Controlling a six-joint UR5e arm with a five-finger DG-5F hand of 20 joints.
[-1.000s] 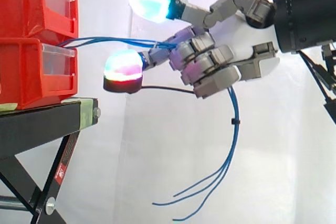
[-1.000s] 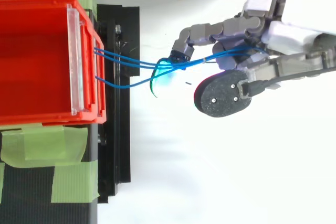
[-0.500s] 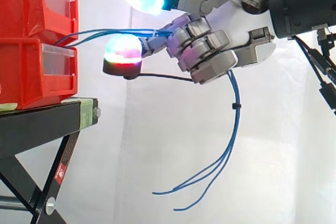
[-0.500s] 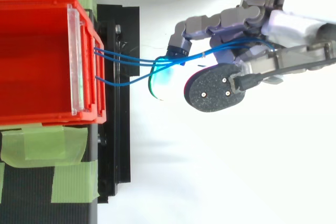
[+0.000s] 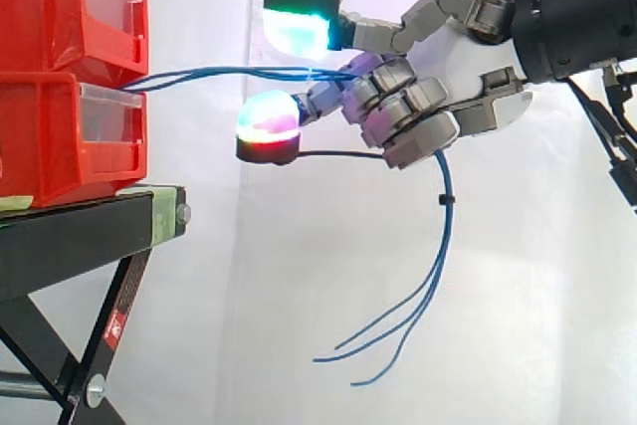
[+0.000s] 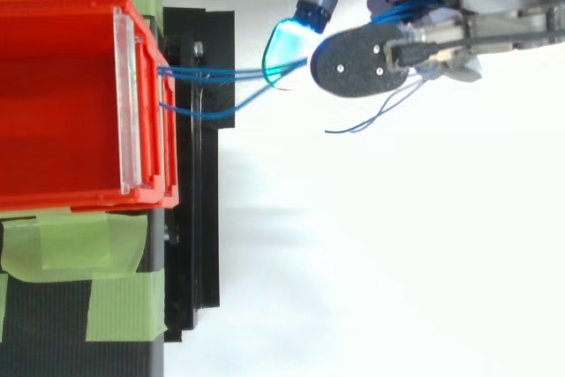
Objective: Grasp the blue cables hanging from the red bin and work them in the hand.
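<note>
Several thin blue cables [image 5: 229, 73] run out of the lower red bin and stretch nearly level to the right into my hand [image 5: 418, 116]. My hand is shut on the blue cables, its fingers curled round them, with glowing fingertips [image 5: 269, 121] pointing toward the bins. Below the hand the loose cable ends [image 5: 418, 306] hang down and curl left. From above, the cables [image 6: 212, 77] leave the bin [image 6: 62, 103] front and pass under the hand [image 6: 415, 6] near the top edge.
A second red bin [image 5: 70, 136] sits on top of the first, which is on a black stand [image 5: 90, 236] with green tape [image 6: 79, 245] on its top. A white curtain fills the background right of the stand.
My hand has shifted right, away from the bins, and a little down in the side view; in the top view it moved toward the top edge. The cables now pull straighter.
</note>
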